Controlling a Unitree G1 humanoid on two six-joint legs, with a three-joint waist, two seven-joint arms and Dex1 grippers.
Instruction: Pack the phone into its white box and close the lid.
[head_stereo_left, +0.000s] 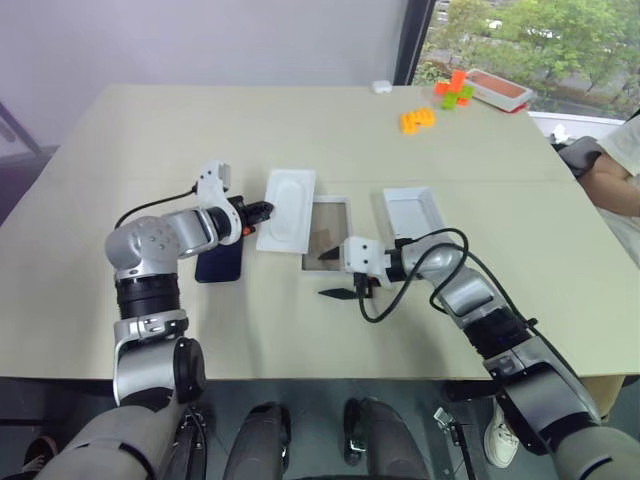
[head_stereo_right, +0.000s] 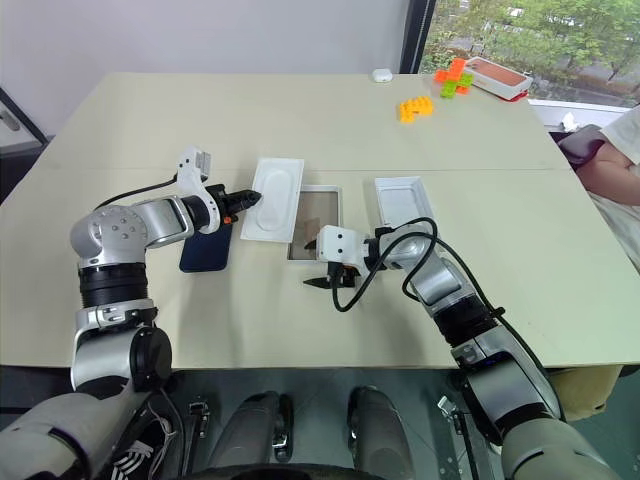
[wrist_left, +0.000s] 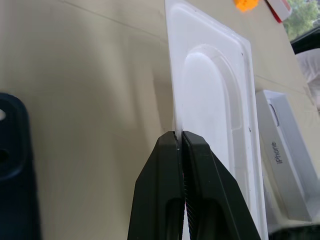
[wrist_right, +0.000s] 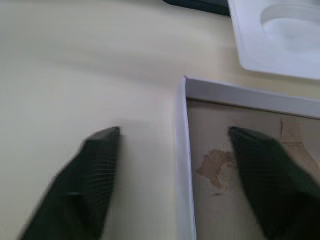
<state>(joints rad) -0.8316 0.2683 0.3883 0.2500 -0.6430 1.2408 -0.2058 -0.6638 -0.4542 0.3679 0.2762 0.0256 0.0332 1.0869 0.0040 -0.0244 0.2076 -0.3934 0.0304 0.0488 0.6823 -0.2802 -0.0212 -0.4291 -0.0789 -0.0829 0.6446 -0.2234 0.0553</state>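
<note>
The dark navy phone (head_stereo_left: 222, 264) lies flat on the table, partly under my left forearm. My left gripper (head_stereo_left: 264, 211) is shut on the near-left edge of the white oval-recessed insert (head_stereo_left: 287, 208), and the left wrist view shows that edge pinched between the fingertips (wrist_left: 178, 135). The white box (head_stereo_left: 346, 215), tan floor showing, sits just right of the insert. My right gripper (wrist_right: 175, 131) stands open at the box's near corner. One finger is over the tan floor, the other outside over the table. The lid (head_stereo_left: 412, 212) lies white inside up, right of the box.
Orange and green blocks (head_stereo_left: 418, 119) and a red-rimmed tray (head_stereo_left: 500, 90) sit at the far right. A small white object (head_stereo_left: 381, 87) lies near the far edge. A person's arm (head_stereo_left: 610, 185) rests at the table's right side. A black cable (head_stereo_left: 440, 262) loops off my right wrist.
</note>
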